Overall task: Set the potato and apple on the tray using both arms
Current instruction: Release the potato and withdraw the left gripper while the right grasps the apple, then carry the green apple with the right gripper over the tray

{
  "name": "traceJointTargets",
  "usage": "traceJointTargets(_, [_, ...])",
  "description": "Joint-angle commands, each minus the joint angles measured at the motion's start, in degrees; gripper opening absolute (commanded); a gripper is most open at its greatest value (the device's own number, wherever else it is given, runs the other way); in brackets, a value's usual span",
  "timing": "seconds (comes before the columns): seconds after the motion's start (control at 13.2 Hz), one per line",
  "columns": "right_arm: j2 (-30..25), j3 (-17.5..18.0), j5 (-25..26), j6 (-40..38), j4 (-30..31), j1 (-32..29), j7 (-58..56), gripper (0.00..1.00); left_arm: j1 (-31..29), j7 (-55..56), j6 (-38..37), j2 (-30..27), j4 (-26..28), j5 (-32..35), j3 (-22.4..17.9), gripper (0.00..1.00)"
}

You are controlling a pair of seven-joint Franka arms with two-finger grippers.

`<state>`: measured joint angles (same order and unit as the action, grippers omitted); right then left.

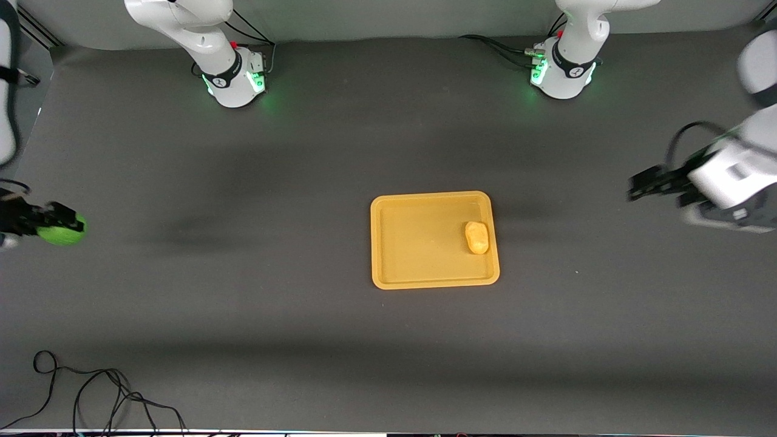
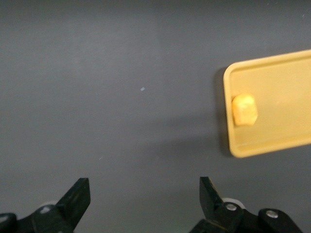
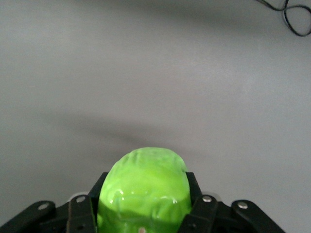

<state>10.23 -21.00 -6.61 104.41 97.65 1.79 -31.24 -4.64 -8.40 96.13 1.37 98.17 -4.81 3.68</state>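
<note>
The yellow-orange tray (image 1: 413,243) lies mid-table. The potato (image 1: 477,237) lies on it at the side toward the left arm's end; both also show in the left wrist view, the tray (image 2: 282,97) and the potato (image 2: 244,110). My left gripper (image 1: 637,185) is open and empty, up over bare table toward the left arm's end; its fingers (image 2: 77,196) stand wide apart. My right gripper (image 1: 57,224) is shut on the green apple (image 1: 62,230) at the right arm's end of the table, well apart from the tray. The apple (image 3: 143,189) fills the space between its fingers.
A black cable (image 1: 91,394) lies coiled on the dark table mat near the front camera at the right arm's end; it also shows in the right wrist view (image 3: 291,17). The two arm bases (image 1: 234,76) stand along the edge farthest from the front camera.
</note>
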Motion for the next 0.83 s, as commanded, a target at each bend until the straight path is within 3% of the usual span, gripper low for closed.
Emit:
traceJointTargets(0.0, [1.64, -0.01, 1.95, -3.43, -5.36, 5.3, 6.52, 0.37, -1.69, -1.53, -1.3, -1.8, -1.05, 2.25, 0.63, 1.0])
traceJointTargets(0.23, [3.04, 0.08, 1.33, -3.43, -8.69, 12.85, 16.52, 0.37, -1.6, -1.53, -1.12, -4.96, -0.52, 6.11, -0.34, 1.0])
traceJointTargets(0.45, [6.81, 0.17, 1.07, -3.6, -13.35, 23.75, 32.5, 0.37, -1.17, -1.71, 0.9, -4.71, 1.58, 8.5, -0.08, 1.0])
traceJointTargets(0.76, [18.13, 0.43, 0.46, -3.6, -25.81, 39.39, 55.88, 0.37, -1.6, -1.62, 1.52, -3.75, 1.85, 6.58, -0.34, 1.0])
